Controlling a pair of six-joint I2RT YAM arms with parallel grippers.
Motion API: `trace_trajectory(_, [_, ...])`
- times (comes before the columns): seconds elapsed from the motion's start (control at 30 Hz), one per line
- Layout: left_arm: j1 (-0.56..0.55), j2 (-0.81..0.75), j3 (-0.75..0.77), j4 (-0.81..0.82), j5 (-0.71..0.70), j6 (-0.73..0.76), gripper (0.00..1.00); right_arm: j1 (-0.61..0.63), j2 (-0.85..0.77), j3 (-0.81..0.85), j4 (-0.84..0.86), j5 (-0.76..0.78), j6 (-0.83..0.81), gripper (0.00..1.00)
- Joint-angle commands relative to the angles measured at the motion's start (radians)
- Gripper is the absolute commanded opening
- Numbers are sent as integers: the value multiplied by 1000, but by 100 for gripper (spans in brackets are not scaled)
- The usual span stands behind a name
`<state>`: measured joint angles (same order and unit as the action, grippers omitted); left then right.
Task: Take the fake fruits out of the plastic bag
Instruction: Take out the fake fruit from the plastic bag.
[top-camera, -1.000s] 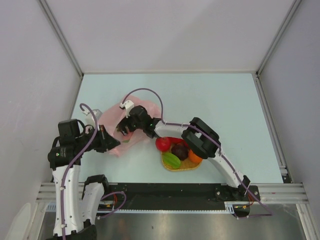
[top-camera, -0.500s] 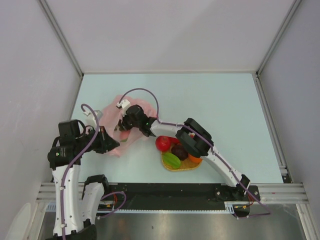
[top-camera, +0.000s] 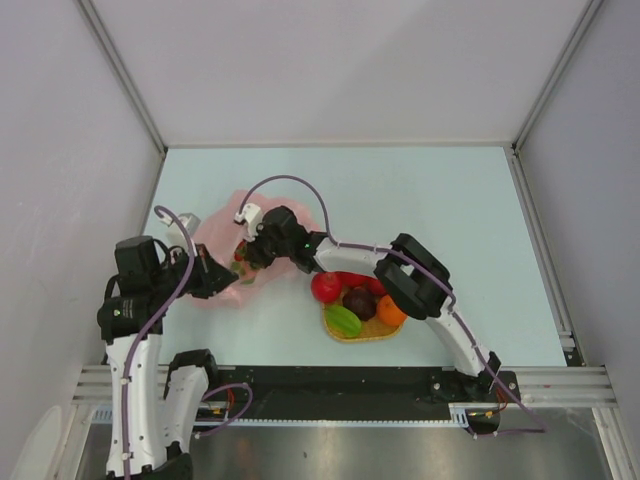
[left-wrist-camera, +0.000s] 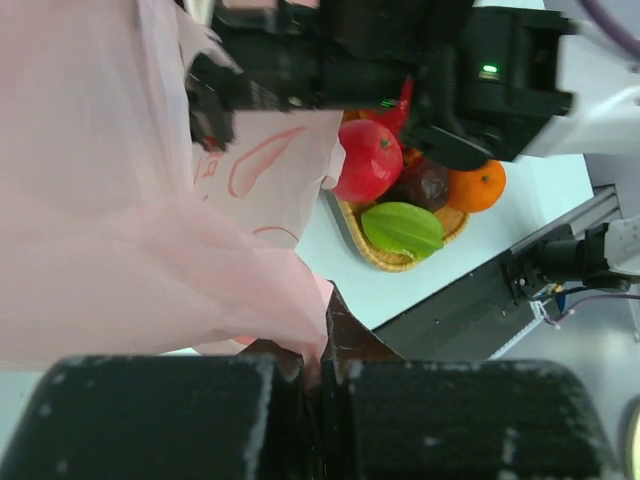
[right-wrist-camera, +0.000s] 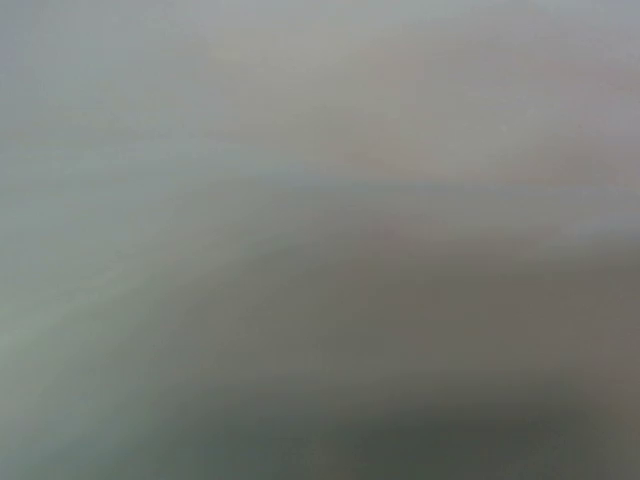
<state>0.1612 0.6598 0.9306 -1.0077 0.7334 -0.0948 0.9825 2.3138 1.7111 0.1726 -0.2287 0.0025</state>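
The pink plastic bag (top-camera: 215, 238) lies left of centre, its near edge pinched in my left gripper (top-camera: 205, 277), which is shut on the film (left-wrist-camera: 318, 375). My right gripper (top-camera: 248, 256) reaches into the bag's mouth, its tips hidden by plastic; a bit of red and green (top-camera: 240, 264) shows beside it. The right wrist view is a grey blur. Outside the bag, a red fruit (top-camera: 326, 287), a dark purple one (top-camera: 359, 302), an orange one (top-camera: 391, 312) and a green one (top-camera: 343, 320) rest on the woven mat (top-camera: 365, 335).
The right arm's forearm (top-camera: 415, 275) crosses above the mat and fruits (left-wrist-camera: 402, 228). A black rail (top-camera: 330, 385) runs along the table's near edge. Grey walls close in the left, right and back.
The right gripper has risen a little in the bag's mouth and closed. The bag has spread out more to the back left. The left gripper keeps its pinch on the bag.
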Motion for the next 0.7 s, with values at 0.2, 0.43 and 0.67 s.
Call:
trace_trajectory(0.2, [-29,38,-3,190,-80,-60,0,61,-321,-119,-206,-141,-84,0])
trace_trajectory(0.43, [-23,69,25,254,-69,-94,0,73,-470,-166,-406,-189,-209,0])
trace_trajectory(0.67, [-19,84,17,284,-60,-126,0,59,-619,-281,-484,-175,-315,0])
